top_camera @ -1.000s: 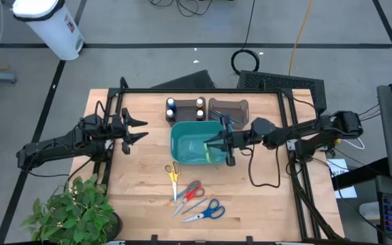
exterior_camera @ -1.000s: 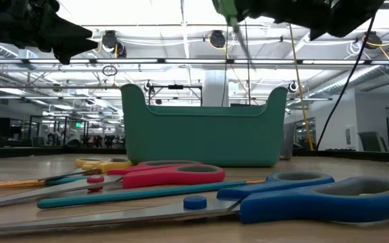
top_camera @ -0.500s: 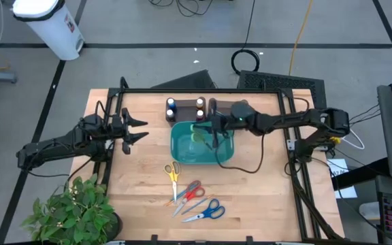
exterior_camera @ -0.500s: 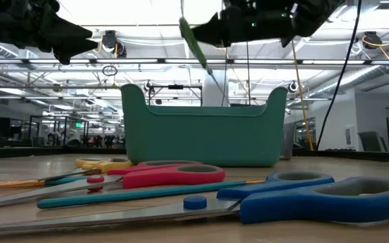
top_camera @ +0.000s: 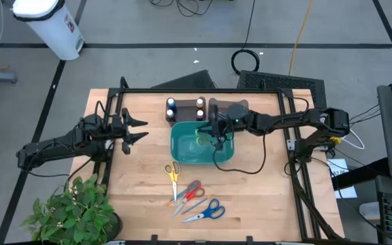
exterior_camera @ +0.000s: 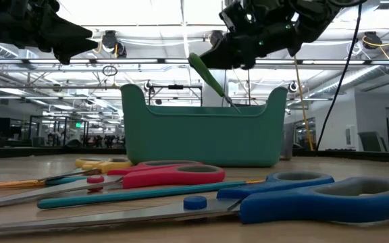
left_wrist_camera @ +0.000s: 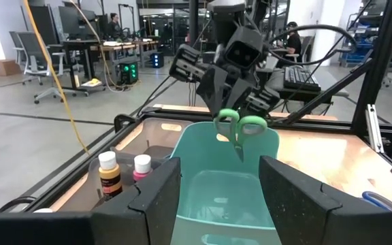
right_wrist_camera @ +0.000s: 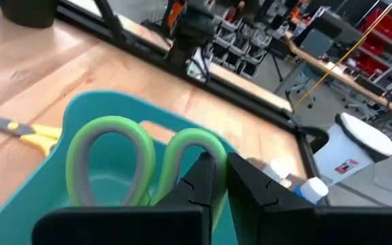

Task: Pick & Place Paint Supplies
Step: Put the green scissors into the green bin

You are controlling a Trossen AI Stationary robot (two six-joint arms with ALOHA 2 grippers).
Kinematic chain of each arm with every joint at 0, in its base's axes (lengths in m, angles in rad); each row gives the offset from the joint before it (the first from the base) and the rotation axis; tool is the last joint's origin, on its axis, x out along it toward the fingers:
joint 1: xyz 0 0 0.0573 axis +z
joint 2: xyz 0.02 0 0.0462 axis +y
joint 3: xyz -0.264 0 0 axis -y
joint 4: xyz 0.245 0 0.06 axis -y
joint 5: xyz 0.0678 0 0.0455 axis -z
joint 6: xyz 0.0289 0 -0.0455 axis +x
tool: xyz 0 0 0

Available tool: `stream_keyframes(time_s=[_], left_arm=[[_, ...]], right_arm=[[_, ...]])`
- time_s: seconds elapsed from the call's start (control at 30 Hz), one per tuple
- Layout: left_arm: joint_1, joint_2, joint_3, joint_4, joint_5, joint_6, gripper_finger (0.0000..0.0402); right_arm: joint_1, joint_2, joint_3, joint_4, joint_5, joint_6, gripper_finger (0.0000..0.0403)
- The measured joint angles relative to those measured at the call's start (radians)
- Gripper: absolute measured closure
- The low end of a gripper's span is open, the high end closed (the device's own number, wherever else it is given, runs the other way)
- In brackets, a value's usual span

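Note:
My right gripper [top_camera: 216, 133] hovers over the teal bin [top_camera: 177, 151], shut on green-handled scissors [left_wrist_camera: 239, 126]. Their blades [exterior_camera: 231, 101] slant down to about the bin's rim [exterior_camera: 201, 109]. Small paint bottles [top_camera: 171, 107] [top_camera: 199, 107] stand upright in a dark tray just beyond the bin's far edge. A thin teal brush [exterior_camera: 134, 194] lies on the table in front of the bin. My left gripper [top_camera: 139, 129] stays open at the table's left side, level and touching nothing. My right gripper pinches the scissors at their green handle loops [right_wrist_camera: 194, 151] between its two shut fingers [right_wrist_camera: 213, 178]; the fingers hide the exact spot. It reaches in nearly level from the table's right. The scissors are lifted clear, handles up, blades slanting down over the bin.
Yellow scissors [top_camera: 173, 173], red scissors [top_camera: 191, 191] and blue scissors [top_camera: 207, 211] lie on the table near the front edge. A dark tray [top_camera: 231, 107] sits at the far right of the bin. A potted plant [top_camera: 70, 212] stands at the near left corner.
My right gripper has gone from the bin's right edge toward its far side, turning somewhat. It has sunk a little. The green scissors came with it, dropping from high above the bin to rim height.

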Motion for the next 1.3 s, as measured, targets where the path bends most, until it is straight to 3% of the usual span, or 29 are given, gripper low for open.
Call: stream_keyframes(time_s=[0.3, 0.47, 0.83, 1.3], left_arm=[[0.0, 0.0, 0.0, -0.001, 0.0, 0.0, 0.0195], [0.0, 0.0, 0.0, -0.001, 0.0, 0.0, 0.0194], [0.0, 0.0, 0.0, 0.0, 0.0, 0.0, 0.0195], [0.0, 0.0, 0.0, -0.001, 0.0, 0.0, 0.0195]], right_arm=[[0.008, 0.0, -0.043, 0.014, 0.001, -0.001, 0.0392], [0.031, 0.031, -0.047, 0.03, 0.077, -0.008, 0.0392], [0.047, 0.189, -0.012, 0.079, 0.074, 0.0, 0.0386], [0.047, 0.216, -0.01, 0.128, 0.074, -0.026, 0.0361]])
